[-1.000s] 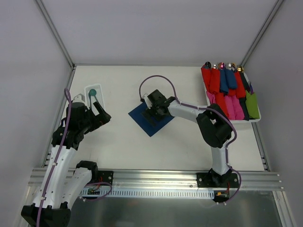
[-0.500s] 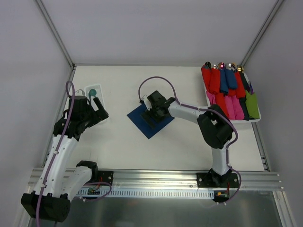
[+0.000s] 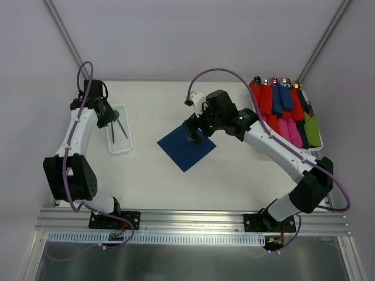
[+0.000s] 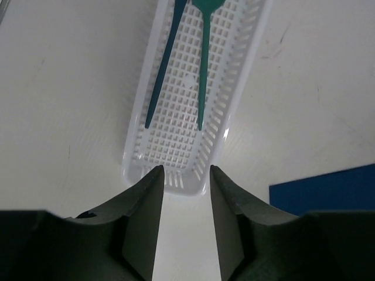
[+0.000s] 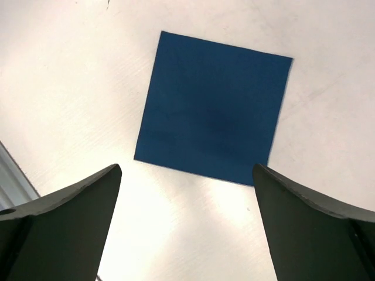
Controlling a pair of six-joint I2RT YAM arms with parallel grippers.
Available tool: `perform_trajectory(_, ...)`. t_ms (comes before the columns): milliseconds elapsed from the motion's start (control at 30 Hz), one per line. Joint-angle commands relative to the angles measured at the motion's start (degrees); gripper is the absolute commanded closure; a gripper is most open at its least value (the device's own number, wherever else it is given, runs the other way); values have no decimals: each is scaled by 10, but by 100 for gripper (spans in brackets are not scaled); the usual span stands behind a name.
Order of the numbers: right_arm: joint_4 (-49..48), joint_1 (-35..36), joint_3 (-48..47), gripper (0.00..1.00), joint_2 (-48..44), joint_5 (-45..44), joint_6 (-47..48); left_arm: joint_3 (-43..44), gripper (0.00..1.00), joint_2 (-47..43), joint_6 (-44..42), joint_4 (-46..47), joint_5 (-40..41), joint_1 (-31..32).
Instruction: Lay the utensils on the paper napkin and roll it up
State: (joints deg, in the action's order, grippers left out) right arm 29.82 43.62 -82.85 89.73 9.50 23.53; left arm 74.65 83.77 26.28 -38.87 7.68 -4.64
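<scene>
Two teal utensils (image 4: 201, 70) lie side by side in a white mesh basket (image 4: 176, 149) at the table's far left. My left gripper (image 4: 186, 171) hovers over the basket, jaws narrowly open with nothing between them. In the top view it (image 3: 111, 119) sits over the basket (image 3: 119, 150) and the utensils (image 3: 112, 133). The paper napkin (image 3: 186, 148) lies flat and unrolled mid-table as a navy square. My right gripper (image 3: 195, 133) hangs above its far corner. The right wrist view shows that gripper (image 5: 186, 170) wide open and empty, with the napkin (image 5: 214, 108) beyond the fingertips.
A white tray (image 3: 320, 149) at the far right holds several rolled bundles in red, pink, blue and green (image 3: 285, 120). A corner of the napkin (image 4: 328, 190) shows at the right of the left wrist view. Walls enclose the table on three sides.
My left arm has swung from the near left up to the far left, over the basket, and its jaws have narrowed. My right gripper has lifted off the napkin, which shifted slightly left.
</scene>
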Motion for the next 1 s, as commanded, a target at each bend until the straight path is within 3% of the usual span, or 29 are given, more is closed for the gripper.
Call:
perform_trajectory(0, 70, -38, 10, 1, -34, 21, -5, 81, 64, 78, -8, -4, 4, -8)
perform_trajectory(133, 97, -86, 43, 1, -62, 38, -9, 139, 66, 182, -3, -4, -21, -22)
perform_trajectory(367, 108, -144, 85, 1, -102, 54, -30, 204, 67, 282, -10, -4, -26, -25)
perform_trajectory(967, 108, -182, 81, 1, -79, 80, -33, 232, 67, 388, -5, -4, -20, -26)
